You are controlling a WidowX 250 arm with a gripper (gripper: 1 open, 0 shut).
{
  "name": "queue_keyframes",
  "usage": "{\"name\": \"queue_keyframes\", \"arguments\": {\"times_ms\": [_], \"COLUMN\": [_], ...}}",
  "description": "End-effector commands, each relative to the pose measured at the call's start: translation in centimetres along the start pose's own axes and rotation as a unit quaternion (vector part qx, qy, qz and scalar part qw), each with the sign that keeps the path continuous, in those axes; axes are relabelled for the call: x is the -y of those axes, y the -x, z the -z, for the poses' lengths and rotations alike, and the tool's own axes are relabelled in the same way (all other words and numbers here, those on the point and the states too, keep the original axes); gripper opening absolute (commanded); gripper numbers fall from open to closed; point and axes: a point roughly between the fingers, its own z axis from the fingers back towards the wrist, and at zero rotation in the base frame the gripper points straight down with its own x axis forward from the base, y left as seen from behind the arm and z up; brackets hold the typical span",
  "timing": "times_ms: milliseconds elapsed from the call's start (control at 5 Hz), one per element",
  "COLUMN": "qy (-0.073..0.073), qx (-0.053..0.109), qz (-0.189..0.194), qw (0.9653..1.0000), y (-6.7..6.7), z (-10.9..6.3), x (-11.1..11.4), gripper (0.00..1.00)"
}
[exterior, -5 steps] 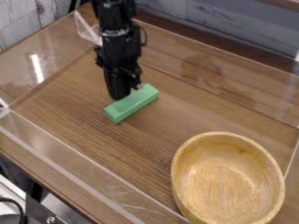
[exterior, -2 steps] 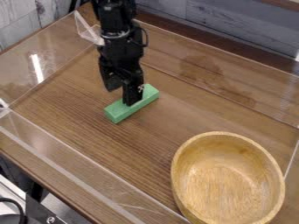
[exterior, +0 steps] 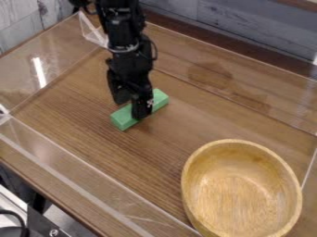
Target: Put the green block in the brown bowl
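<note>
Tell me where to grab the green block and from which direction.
Grip the green block across its narrow width at mid-length, coming straight down. It lies flat on the table, long sides exposed, and the open gripper already straddles it there.

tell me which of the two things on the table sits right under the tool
The small bright green rectangular block: the open tool straddles it, while the large round tan wooden bowl sits apart at the lower right.

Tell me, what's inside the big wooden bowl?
Nothing shows inside the brown bowl, just bare wood grain. The green block lies on the table, apart from it, with the open gripper straddling it.
</note>
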Motion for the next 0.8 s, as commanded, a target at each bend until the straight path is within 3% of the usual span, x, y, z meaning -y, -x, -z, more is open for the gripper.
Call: {"name": "queue_keyframes", "arguments": {"times_ms": [0, 600], "qy": [-0.007, -0.006], "qx": [0.014, 0.015], "qz": [-0.005, -0.052], "qw": [0.9999, 0.9985], "y": [-0.4, -1.3], "z": [-0.8, -5.3], "x": [-0.3, -1.1], "gripper": [0.0, 0.0]}}
